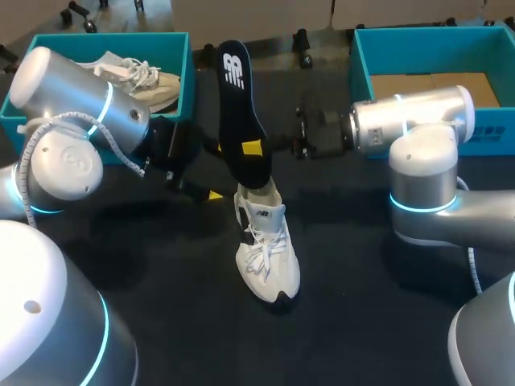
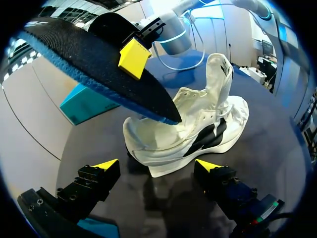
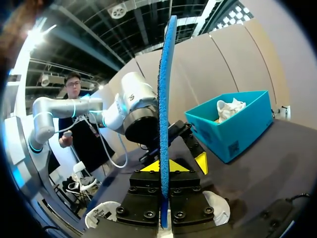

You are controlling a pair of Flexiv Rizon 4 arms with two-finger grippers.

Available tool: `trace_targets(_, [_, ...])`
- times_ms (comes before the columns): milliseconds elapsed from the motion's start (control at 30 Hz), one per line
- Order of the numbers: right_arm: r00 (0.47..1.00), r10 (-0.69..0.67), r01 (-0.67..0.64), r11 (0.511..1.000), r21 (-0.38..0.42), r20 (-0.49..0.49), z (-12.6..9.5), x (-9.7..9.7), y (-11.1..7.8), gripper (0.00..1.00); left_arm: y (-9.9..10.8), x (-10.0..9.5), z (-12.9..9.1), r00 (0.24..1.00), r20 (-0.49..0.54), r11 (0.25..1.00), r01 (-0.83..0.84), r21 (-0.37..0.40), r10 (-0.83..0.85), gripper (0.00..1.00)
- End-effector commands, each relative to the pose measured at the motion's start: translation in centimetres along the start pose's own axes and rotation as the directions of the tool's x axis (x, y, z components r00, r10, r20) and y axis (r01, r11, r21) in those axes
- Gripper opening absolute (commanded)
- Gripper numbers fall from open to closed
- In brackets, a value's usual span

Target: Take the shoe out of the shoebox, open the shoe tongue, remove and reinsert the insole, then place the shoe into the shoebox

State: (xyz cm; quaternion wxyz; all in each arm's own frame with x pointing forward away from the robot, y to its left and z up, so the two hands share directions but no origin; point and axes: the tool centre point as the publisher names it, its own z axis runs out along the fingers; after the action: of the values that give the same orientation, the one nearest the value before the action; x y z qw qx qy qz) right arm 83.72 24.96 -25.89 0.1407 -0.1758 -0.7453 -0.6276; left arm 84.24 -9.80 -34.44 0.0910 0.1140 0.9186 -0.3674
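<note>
- The black insole (image 1: 241, 112) is pinched edge-on between the pads of the right gripper (image 3: 164, 166), with its lower end at the opening of the white shoe (image 1: 265, 249).
- The left gripper (image 2: 157, 164) is held with jaws spread.
- The shoe stands just ahead of those jaws, untouched.

The black table (image 1: 362, 322) carries a white shoe (image 1: 269, 261), a teal shoebox (image 1: 105, 38) and a second shoebox (image 1: 360, 80).

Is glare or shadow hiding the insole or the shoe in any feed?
Head view: no glare; the black insole blends somewhat into the dark table, the white shoe is clear. Left wrist view: the shoe casts a soft shadow toward the left gripper. Right wrist view: bright backdrop, insole edge readable.
</note>
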Motion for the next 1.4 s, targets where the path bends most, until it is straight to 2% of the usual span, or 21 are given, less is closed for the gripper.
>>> trace_targets(33, [1.0, 0.0, 0.0, 1.0, -0.001, 0.003, 0.2, 0.1, 0.0, 0.0, 0.0, 0.0, 0.1, 1.0, 0.0, 1.0, 0.0, -0.003, 0.0, 1.0])
trace_targets(133, [1.0, 0.0, 0.0, 1.0, -0.001, 0.003, 0.2, 0.1, 0.0, 0.0, 0.0, 0.0, 0.1, 1.0, 0.0, 1.0, 0.0, -0.003, 0.0, 1.0])
trace_targets(167, [0.996, -0.046, 0.048, 0.999, 0.022, -0.073, -1.7, -2.4, 1.3, 0.0, 0.0, 0.0, 0.1, 1.0, 0.0, 1.0, 0.0, -0.003, 0.0, 1.0])
trace_targets(200, [0.997, -0.031, 0.033, 0.999, 0.02, -0.073, -3.7, -4.8, 2.4, 0.0, 0.0, 0.0, 0.1, 1.0, 0.0, 1.0, 0.0, -0.003, 0.0, 1.0])
trace_targets(233, [0.997, -0.027, 0.028, 0.999, 0.015, -0.07, -3.9, -5.1, 2.3, 0.0, 0.0, 0.0, 0.1, 1.0, 0.0, 1.0, 0.0, -0.003, 0.0, 1.0])
trace_targets(567, [0.998, -0.002, 0.002, 1.0, -0.011, -0.059, -4.1, -4.6, 1.3, 0.0, 0.0, 0.0, 0.1, 1.0, 0.0, 1.0, 0.0, -0.003, 0.0, 1.0])
trace_targets(800, [0.999, -0.004, 0.003, 1.0, -0.009, -0.052, -4.1, -4.0, 2.0, 0.0, 0.0, 0.0, 0.1, 1.0, 0.0, 1.0, 0.0, -0.003, 0.0, 1.0])
trace_targets(1033, [0.998, 0.03, -0.032, 0.999, -0.037, -0.053, -3.3, -3.1, 2.5, 0.0, 0.0, 0.0, 0.1, 1.0, 0.0, 1.0, 0.0, -0.003, 0.0, 1.0])
trace_targets(1400, [0.996, 0.072, -0.075, 0.995, -0.069, -0.047, -1.8, -1.8, 1.0, 0.0, 0.0, 0.0, 0.1, 1.0, 0.0, 1.0, 0.0, -0.003, 0.0, 1.0])
